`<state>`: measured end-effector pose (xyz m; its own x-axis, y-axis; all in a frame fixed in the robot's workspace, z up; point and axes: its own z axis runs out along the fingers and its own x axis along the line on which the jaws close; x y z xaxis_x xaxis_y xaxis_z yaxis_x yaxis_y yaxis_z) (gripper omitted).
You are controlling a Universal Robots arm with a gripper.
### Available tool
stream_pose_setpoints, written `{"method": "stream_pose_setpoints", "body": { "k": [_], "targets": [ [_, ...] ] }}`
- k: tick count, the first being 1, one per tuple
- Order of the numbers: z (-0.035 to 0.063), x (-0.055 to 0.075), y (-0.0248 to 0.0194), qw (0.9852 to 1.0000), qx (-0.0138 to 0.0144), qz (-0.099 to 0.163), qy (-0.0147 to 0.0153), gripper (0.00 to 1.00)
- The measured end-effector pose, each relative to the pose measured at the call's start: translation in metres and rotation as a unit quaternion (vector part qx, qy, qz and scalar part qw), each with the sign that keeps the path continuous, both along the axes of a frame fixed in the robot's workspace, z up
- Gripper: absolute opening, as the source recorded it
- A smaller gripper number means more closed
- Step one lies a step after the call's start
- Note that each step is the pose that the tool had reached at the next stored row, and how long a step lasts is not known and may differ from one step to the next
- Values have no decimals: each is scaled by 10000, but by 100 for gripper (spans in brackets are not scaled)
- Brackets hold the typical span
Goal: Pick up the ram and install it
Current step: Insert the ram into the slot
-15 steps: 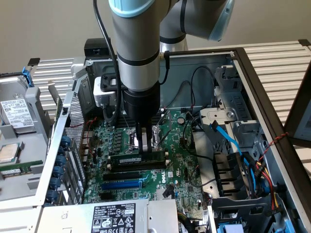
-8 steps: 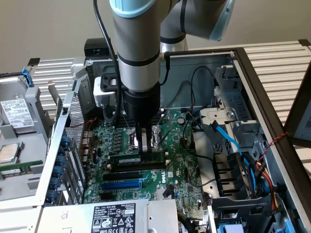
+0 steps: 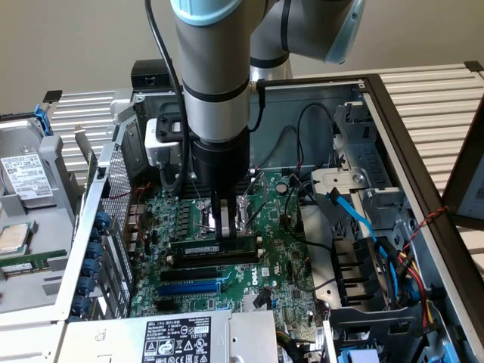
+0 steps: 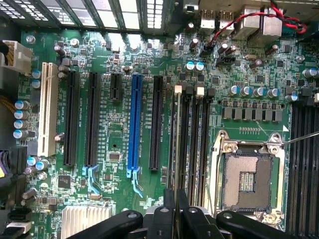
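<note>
1. Holds the ram (image 3: pixel 198 249) in the narrowly pinched gripper (image 3: pixel 221 234); pickup done.
2. Stands it edgewise at a black slot, between the blue slot (image 3: pixel 189 287) and the farther CPU socket (image 4: pixel 247 181).
3. Leaves, seemingly, full seating.

I'm seeing one robot arm (image 3: pixel 215 76), one gripper (image 3: pixel 220 231) and one ram stick (image 3: pixel 193 249) – then on the board (image 4: pixel 112 134) it's one blue slot (image 4: pixel 134 124), one white slot (image 4: pixel 47 109), three long black card slots (image 4: pixel 71 119), two on one side of the blue one and one on the other, one short black slot (image 4: pixel 115 85), one processor socket (image 4: pixel 246 181), one finned silver heatsink (image 4: pixel 85 219) – all inside one open computer case (image 3: pixel 399 147)
</note>
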<state>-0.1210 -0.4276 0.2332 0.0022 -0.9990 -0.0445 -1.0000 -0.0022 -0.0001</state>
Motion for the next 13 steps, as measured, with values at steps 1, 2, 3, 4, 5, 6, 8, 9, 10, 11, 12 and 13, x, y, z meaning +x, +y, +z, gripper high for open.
{"method": "stream_pose_setpoints", "body": {
  "k": [1, 2, 3, 4, 5, 6, 8, 9, 10, 11, 12, 13],
  "targets": [
    [0, 1, 0, 10000, 0, 0, 0, 13],
    [1, 4, -2, 10000, 0, 0, 6, 13],
    [1, 7, -3, 10000, -1, -2, 16, 13],
    [1, 9, -5, 10000, -1, -6, 23, 13],
    [0, 11, -6, 10000, 0, -8, 31, 13],
    [1, 11, -7, 10000, -1, -13, 33, 13],
    [0, 18, -9, 10000, 0, -20, 36, 13],
    [1, 20, -11, 10000, -1, -27, 37, 13],
    [1, 22, -16, 10000, 0, -32, 37, 13],
    [0, 23, -17, 10000, 0, -36, 37, 13],
    [0, 23, -17, 10000, 0, -36, 37, 13],
    [1, 23, -16, 10000, 0, -36, 36, 13]
  ]
}}
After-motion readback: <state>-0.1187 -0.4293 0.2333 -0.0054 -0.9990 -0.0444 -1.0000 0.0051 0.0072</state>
